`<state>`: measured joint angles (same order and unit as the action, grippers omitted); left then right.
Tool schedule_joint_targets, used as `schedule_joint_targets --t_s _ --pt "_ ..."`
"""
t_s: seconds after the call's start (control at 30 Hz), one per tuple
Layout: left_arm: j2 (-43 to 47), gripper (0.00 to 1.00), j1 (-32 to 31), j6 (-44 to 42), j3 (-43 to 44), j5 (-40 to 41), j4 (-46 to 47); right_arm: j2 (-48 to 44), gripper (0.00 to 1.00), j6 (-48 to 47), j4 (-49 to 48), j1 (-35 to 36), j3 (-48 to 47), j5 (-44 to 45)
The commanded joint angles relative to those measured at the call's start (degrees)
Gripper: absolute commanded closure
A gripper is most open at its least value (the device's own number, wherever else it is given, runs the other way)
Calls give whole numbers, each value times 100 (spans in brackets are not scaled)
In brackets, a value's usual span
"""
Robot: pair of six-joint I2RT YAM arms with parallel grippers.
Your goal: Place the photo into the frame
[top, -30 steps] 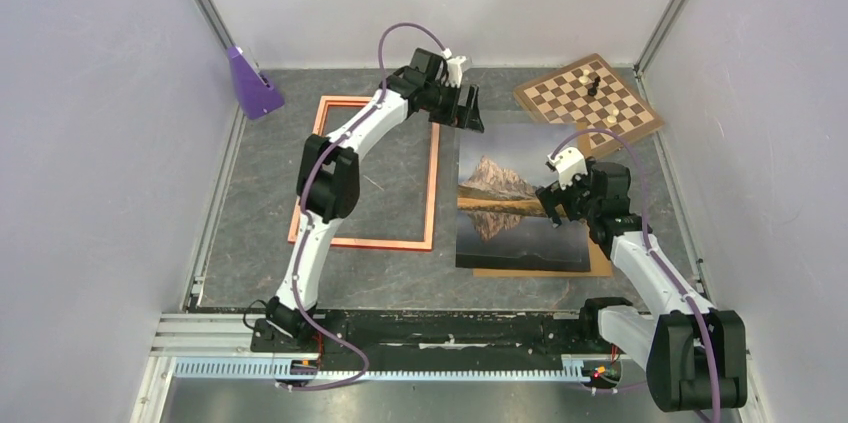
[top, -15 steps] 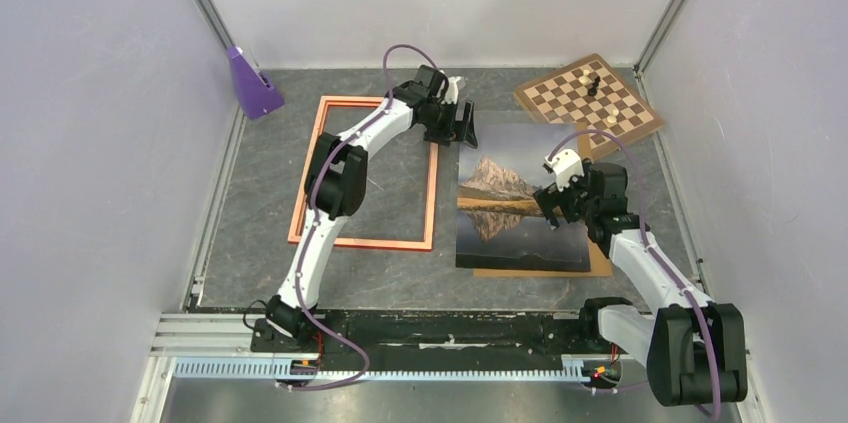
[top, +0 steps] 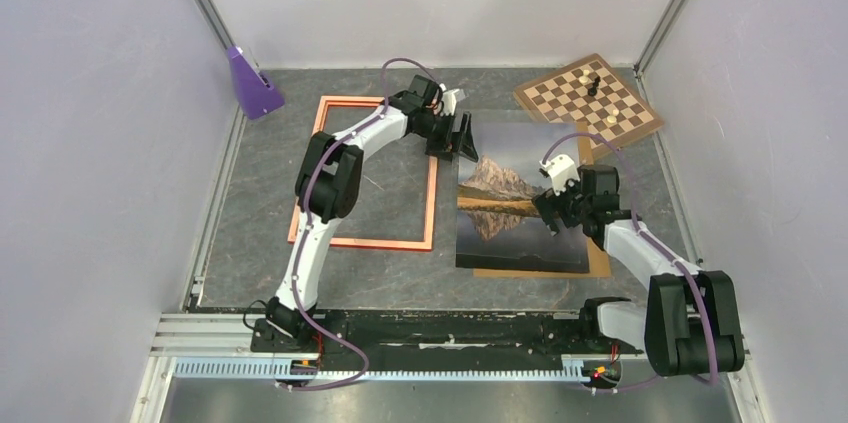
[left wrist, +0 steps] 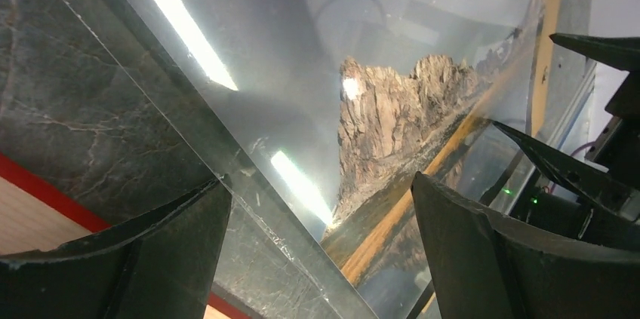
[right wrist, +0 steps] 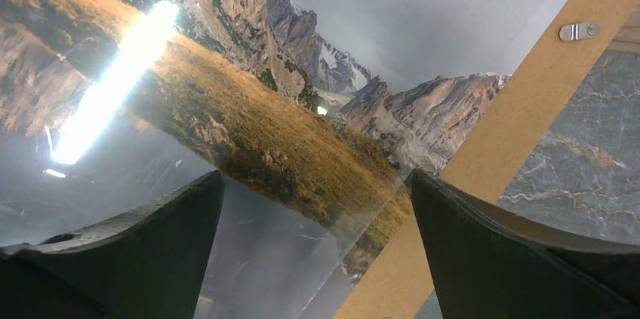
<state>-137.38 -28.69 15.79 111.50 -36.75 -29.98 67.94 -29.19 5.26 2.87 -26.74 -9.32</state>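
The photo point(top: 505, 205), a rocky mountain mirrored in a lake, lies flat under a glossy clear sheet, right of the orange-red frame point(top: 432, 193). My left gripper point(top: 456, 145) stands open low over the photo's far left corner. In the left wrist view its jaws straddle the photo point(left wrist: 392, 108) edge, with the frame's red strip point(left wrist: 45, 194) at lower left and the left gripper point(left wrist: 318, 183) empty. My right gripper point(top: 553, 213) is open over the photo's right edge. In the right wrist view the right gripper point(right wrist: 315, 176) spans the photo point(right wrist: 264, 123) edge.
A brown backing board point(top: 600, 261) with small clips lies under the photo and shows along its right side point(right wrist: 521, 100). A chessboard point(top: 588, 101) with pieces sits at the far right. A purple object point(top: 252, 83) stands at the far left corner. Walls close in both sides.
My left gripper has come down and toward me, from beyond the photo's far edge to its far left corner. My right gripper has come down slightly over the photo's right edge.
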Motion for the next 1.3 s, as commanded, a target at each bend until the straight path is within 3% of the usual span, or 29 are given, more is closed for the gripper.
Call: schedule_joint_targets --t_s 0.0,0.27,0.97,1.27 --pt "121 4 -23 226 -379 -386 -113 225 2 -88 -60 17 11 275" --pt "397 6 2 291 -931 -817 347 357 2 -83 -51 16 11 354" --pt "907 38 223 521 -1708 -1651 1196 406 2 -103 -33 12 -15 427" --pt "950 45 223 1056 -2038 -2073 1986 417 2 -79 -42 15 -33 409"
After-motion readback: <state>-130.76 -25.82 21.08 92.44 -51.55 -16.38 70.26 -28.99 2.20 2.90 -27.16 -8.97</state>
